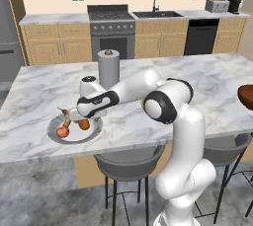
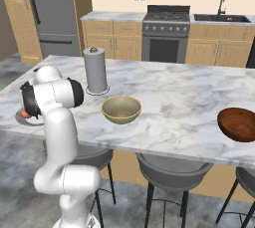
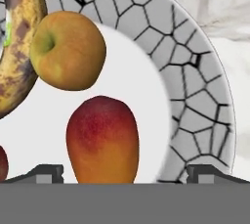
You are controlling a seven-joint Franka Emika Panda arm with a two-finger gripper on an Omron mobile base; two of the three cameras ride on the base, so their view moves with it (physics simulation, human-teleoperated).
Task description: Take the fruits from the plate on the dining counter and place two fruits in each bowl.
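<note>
Honestly looks like an easy grab: red-orange fruit (image 3: 101,140) sitting on the grey plate (image 3: 195,96) at the left end of the marble dining counter (image 1: 207,79), right between the fingers (image 3: 46,173). Probably light, firm and smooth-skinned, so a bit slippery; best pinched across the widest part of the belly. Fingers spread wide apart, one tip each side of it, touching nothing yet. Yellow-green fruit (image 3: 67,51) and banana (image 3: 19,47) just beyond, close enough to bump. Tan bowl (image 2: 121,108) and reddish-brown bowl (image 2: 239,123) waiting further along
</note>
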